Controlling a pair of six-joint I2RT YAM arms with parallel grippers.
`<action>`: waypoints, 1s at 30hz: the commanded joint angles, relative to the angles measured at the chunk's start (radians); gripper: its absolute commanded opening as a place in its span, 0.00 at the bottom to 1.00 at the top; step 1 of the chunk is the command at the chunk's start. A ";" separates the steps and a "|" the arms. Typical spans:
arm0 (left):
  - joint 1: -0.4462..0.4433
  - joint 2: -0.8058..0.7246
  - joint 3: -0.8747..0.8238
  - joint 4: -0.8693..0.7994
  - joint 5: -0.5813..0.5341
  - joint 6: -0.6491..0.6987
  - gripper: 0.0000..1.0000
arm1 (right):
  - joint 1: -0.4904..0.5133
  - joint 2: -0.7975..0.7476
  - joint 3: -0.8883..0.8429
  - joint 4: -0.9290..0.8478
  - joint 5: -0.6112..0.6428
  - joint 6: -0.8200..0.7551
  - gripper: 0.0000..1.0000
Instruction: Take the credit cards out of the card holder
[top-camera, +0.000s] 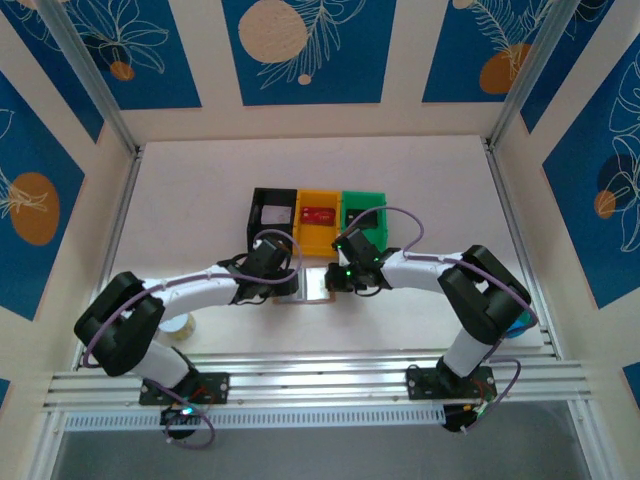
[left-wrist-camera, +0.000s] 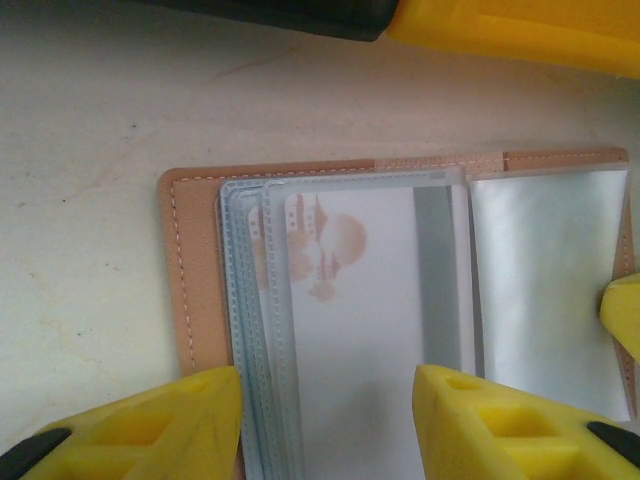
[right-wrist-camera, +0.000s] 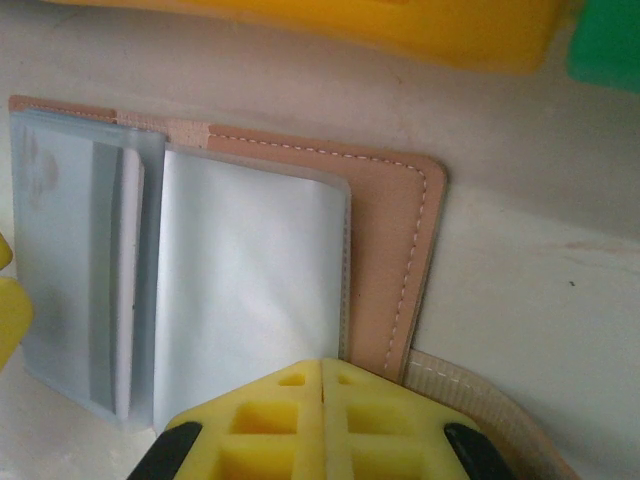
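While our left gripper (left-wrist-camera: 330, 430) stands with its yellow fingers (left-wrist-camera: 190, 420) apart, holding nothing, the stacked clear pockets (left-wrist-camera: 255, 300) of the card holder (left-wrist-camera: 195, 285) lie straight ahead of the gap. Our right gripper (right-wrist-camera: 322, 420) has its fingers pressed together, sitting at the near edge of the other leaf and, we judge, pinning it. The holder lies open flat on the table (left-wrist-camera: 90, 120), long axis running crosswise from one gripper to the other. A pale card (left-wrist-camera: 345, 290) with reddish print fills the top pocket, nearer our left arm. Beyond stand the black bin (top-camera: 258, 215), yellow bin (top-camera: 318, 238) and green bin (top-camera: 362, 195).
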 joint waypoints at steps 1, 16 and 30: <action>0.008 -0.006 0.001 0.012 0.014 -0.005 0.48 | -0.006 -0.015 -0.017 -0.040 -0.016 -0.012 0.07; 0.006 0.004 0.003 0.017 0.027 -0.020 0.46 | -0.006 -0.030 -0.021 -0.040 -0.017 -0.014 0.06; 0.005 0.003 0.007 0.007 0.015 -0.012 0.47 | -0.006 -0.030 -0.021 -0.039 -0.019 -0.015 0.06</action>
